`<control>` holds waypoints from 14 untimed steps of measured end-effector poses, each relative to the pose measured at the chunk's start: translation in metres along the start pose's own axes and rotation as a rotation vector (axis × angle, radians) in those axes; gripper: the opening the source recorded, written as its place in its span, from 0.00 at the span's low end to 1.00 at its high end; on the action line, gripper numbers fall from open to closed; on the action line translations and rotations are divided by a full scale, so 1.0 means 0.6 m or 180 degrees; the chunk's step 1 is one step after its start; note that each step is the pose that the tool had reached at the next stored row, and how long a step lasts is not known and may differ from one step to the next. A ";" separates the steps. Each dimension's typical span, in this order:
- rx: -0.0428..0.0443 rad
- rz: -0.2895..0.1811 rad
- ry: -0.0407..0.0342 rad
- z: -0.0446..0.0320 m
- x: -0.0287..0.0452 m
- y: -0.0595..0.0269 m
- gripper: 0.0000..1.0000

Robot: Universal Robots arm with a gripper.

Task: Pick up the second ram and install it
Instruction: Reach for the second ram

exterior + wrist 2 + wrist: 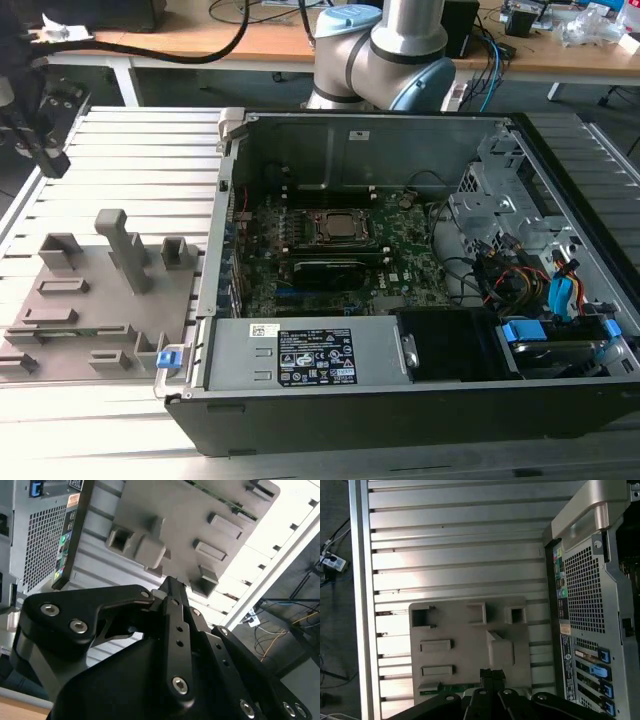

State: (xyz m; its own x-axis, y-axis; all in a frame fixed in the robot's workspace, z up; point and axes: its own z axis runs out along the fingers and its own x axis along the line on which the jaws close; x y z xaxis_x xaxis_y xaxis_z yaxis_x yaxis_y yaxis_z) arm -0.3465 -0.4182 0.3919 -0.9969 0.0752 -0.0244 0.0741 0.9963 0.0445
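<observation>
While my black claw (48,150) hangs, fingers together on nothing, at ten o'clock from the grey parts tray (105,310) in the exterior view, the second ram (70,330), a thin green circuit-board stick, lies in a slot along that tray's seven o'clock edge. A clean pick, I judge, wants my fingers square across its middle. The exterior view gives me the green motherboard (400,250) in the open black case (400,430) at three o'clock; the first wrist view instead lines my fingertips (486,677) up with the stick.
</observation>
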 end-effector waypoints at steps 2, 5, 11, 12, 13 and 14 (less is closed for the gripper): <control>0.0000 0.0000 0.0000 0.001 0.011 -0.016 0.11; 0.0000 0.0000 0.0000 0.001 0.028 -0.033 0.11; 0.0000 0.0000 0.0000 0.000 0.034 -0.044 0.11; 0.0000 0.0000 0.0000 0.000 0.034 -0.044 0.11; 0.0000 0.0000 0.0000 0.000 0.034 -0.044 0.11; 0.0000 0.0000 0.0000 0.000 0.034 -0.044 0.11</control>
State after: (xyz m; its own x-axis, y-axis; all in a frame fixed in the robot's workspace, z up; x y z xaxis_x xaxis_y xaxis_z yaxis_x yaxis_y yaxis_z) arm -0.3687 -0.4432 0.3901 -0.9969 0.0752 -0.0243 0.0740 0.9963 0.0445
